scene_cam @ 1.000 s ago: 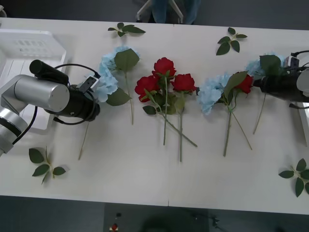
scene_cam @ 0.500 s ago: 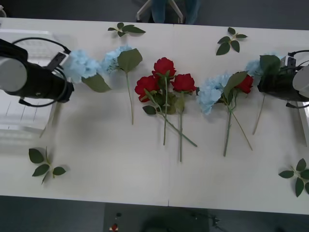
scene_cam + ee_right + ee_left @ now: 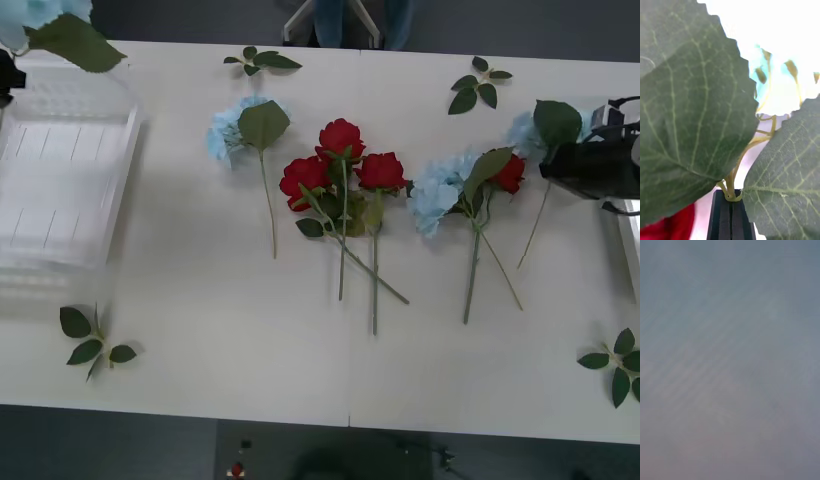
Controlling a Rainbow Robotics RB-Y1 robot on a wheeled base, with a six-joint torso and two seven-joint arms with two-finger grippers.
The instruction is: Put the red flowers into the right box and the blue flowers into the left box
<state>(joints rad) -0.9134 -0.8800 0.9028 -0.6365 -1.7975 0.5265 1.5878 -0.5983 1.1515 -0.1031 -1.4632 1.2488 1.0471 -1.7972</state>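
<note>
The white table [image 3: 230,350] fills the front view. The left box [image 3: 60,170] is the biggest thing on it, at about nine o'clock, and I see no flower lying on its slotted base. The right box [image 3: 630,240] shows as just a white rim at three o'clock, so I cannot tell what is inside it.

The right gripper [image 3: 548,172] is at about two o'clock, just beside that rim. In the right wrist view its black fingers [image 3: 724,217] are pressed together on the thin stem of the blue flower [image 3: 525,132], just under the big green leaves. The stem still lies along the table. The left gripper [image 3: 4,75] is a dark sliver at ten o'clock, at the far end of the left box. A raised blue flower [image 3: 40,18] and its leaf hang just beside it, above that end of the box. I cannot tell whether this gripper is clamped on it.

There are four blue flowers in all. Besides these two, one lies at eleven o'clock [image 3: 232,130] and one at about two o'clock [image 3: 438,192], both flat on the table. Three of the red flowers [image 3: 342,165] lie bunched near the middle with their stems crossing. The fourth red flower [image 3: 511,174] touches the blue one at two o'clock. Loose leaf sprigs [image 3: 92,340] are scattered around the edges.

By my judgement the task is barely started. No flower is seen resting in a box, one blue one is off the table, and all four red ones are untouched.
</note>
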